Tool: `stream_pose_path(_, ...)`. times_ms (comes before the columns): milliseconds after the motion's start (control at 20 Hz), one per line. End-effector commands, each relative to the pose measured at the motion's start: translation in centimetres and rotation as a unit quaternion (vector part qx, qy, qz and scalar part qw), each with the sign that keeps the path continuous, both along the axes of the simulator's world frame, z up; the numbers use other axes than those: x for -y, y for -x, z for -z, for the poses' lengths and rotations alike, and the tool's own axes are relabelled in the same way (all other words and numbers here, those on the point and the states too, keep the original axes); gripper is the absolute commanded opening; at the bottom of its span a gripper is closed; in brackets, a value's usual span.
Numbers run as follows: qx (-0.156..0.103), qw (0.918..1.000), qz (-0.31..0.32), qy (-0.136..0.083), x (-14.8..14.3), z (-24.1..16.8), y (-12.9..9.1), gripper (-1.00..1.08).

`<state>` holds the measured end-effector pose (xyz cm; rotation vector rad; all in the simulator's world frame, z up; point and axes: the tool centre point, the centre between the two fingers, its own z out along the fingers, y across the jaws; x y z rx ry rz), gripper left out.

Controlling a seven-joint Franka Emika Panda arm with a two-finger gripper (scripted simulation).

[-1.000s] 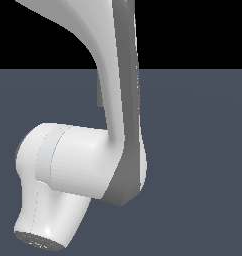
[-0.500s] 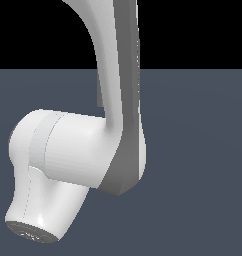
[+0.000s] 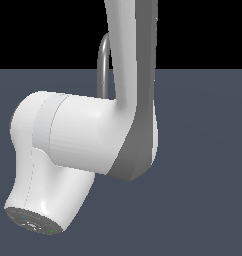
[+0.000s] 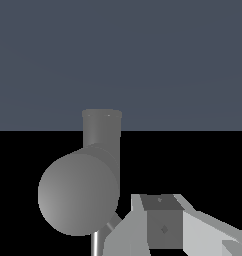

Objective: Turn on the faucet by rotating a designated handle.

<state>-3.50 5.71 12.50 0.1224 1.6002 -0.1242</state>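
In the exterior view my bulky white and grey arm (image 3: 93, 135) fills the foreground and hides most of the faucet. Only a slim grey curved stretch of the spout (image 3: 102, 65) shows behind the upright link. The wrist view shows the faucet (image 4: 88, 175) close up as a thick grey rounded body with a short cylinder above it, and a thin tube (image 4: 96, 244) runs off the frame's edge. My gripper (image 4: 160, 212) sits right beside that body, with its grey fingers (image 4: 163, 227) only partly in frame. I cannot pick out the handle for certain.
A flat dark blue-grey floor (image 3: 203, 165) spreads around the faucet, under a black background. Nothing else stands in view.
The arm's elbow and lower link have drifted a little up in the exterior view. More of the curved spout now shows behind the upright link.
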Motion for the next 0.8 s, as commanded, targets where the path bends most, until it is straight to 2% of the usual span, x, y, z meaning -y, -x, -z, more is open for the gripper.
stream_pose_path(0, 0.016, 0.9999, -0.001, 0.001, 0.1, -2.4, 0.0, -1.00)
stream_pose_path(50, 0.016, 0.9999, -0.001, 0.001, 0.1, -2.4, 0.0, -1.00)
stream_pose_path(100, -0.002, 1.0000, 0.002, 0.000, 0.4, -0.3, 0.1, -1.00)
stream_pose_path(750, 0.015, 0.9999, -0.001, 0.001, 4.2, -3.9, 0.6, -1.00)
